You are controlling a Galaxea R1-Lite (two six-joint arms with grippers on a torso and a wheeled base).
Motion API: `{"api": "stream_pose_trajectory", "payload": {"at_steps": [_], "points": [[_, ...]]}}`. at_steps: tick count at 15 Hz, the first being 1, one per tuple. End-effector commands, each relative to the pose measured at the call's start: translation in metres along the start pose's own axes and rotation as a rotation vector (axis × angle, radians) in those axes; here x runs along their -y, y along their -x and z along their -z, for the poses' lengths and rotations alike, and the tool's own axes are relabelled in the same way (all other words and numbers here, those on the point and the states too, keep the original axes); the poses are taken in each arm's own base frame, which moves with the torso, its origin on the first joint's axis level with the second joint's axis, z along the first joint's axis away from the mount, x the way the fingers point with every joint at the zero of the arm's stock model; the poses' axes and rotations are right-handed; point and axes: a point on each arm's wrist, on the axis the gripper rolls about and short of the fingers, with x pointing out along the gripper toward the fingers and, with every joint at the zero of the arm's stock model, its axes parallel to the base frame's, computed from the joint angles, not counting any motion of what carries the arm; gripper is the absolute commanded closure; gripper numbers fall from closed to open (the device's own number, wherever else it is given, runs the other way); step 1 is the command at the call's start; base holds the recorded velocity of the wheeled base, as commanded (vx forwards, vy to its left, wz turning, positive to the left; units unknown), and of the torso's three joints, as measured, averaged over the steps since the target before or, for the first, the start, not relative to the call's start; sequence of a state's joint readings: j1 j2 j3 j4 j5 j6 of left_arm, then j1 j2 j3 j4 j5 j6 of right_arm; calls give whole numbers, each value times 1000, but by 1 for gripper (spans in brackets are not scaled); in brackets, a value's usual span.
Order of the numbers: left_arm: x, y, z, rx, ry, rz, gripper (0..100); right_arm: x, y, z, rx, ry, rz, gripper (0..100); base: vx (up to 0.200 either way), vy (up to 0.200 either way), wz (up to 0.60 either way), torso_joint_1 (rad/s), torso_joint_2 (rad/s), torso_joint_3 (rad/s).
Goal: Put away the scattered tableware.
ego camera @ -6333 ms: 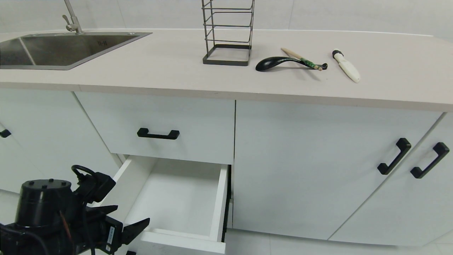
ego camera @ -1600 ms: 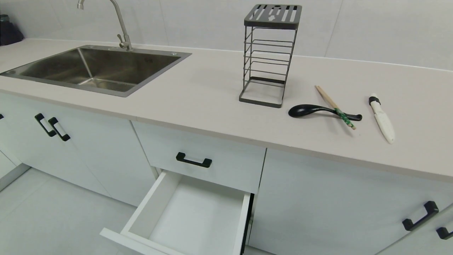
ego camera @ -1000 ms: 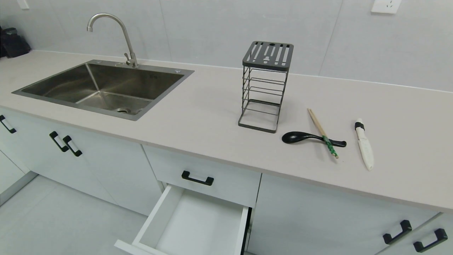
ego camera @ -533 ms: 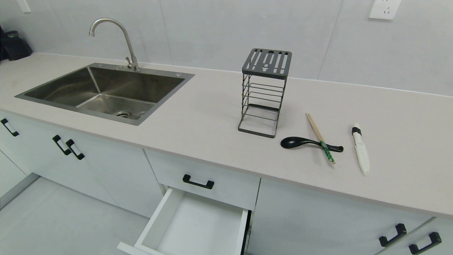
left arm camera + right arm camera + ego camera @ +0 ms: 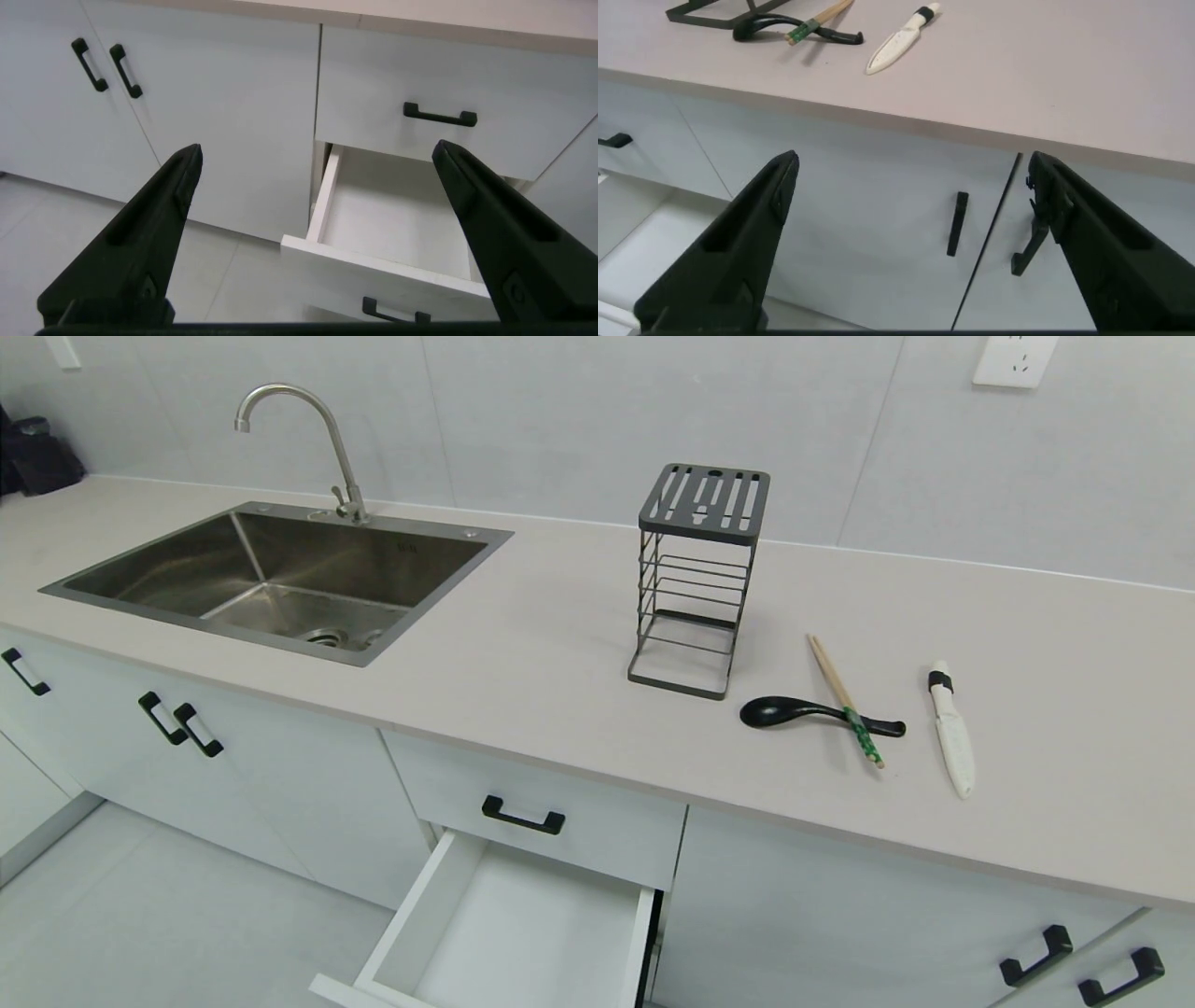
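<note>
Right of the wire rack (image 5: 698,581) on the countertop (image 5: 523,653): black spoon (image 5: 771,712), chopsticks (image 5: 834,677) across its handle, white knife (image 5: 953,742) nearby. Left gripper (image 5: 316,149) and right gripper (image 5: 913,159) down by the cabinets (image 5: 224,84), jaws wide apart. Risk: chopsticks flicked away by lifting the spoon.
</note>
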State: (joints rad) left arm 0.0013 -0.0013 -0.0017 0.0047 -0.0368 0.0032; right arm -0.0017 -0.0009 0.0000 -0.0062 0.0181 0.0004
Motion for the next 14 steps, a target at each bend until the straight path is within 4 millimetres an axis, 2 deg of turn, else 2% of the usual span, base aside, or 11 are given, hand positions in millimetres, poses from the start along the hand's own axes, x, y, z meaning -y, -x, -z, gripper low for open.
{"api": "stream_pose_trajectory", "payload": {"at_steps": [1,4,7,8,10,12,13,14], "points": [[0,0,0,0,0,0,0,0,0,-1,8,2,-16,0,0,0,0,0,0,0],[0,0,0,-1,0,0,0,-2,2,-18,177,12,-95,0,0,0,0,0,0,0],[0,0,0,-1,0,0,0,-6,6,-28,202,32,-256,0,0,0,0,0,0,0],[0,0,0,-1,-1,0,0,-7,5,-51,95,19,-332,0,0,0,0,0,0,0],[0,0,0,-1,0,0,0,-8,-5,-79,-94,-18,-404,0,0,0,0,0,0,0],[0,0,0,-1,-1,0,0,-9,-21,-93,-202,-37,-487,0,0,0,0,0,0,0],[0,0,0,-1,0,0,0,-9,-21,-93,-205,-37,-490,0,0,0,0,0,0,0],[0,0,0,-1,0,0,0,-10,-37,-99,-274,-43,-505,0,0,0,0,0,0,0]]}}
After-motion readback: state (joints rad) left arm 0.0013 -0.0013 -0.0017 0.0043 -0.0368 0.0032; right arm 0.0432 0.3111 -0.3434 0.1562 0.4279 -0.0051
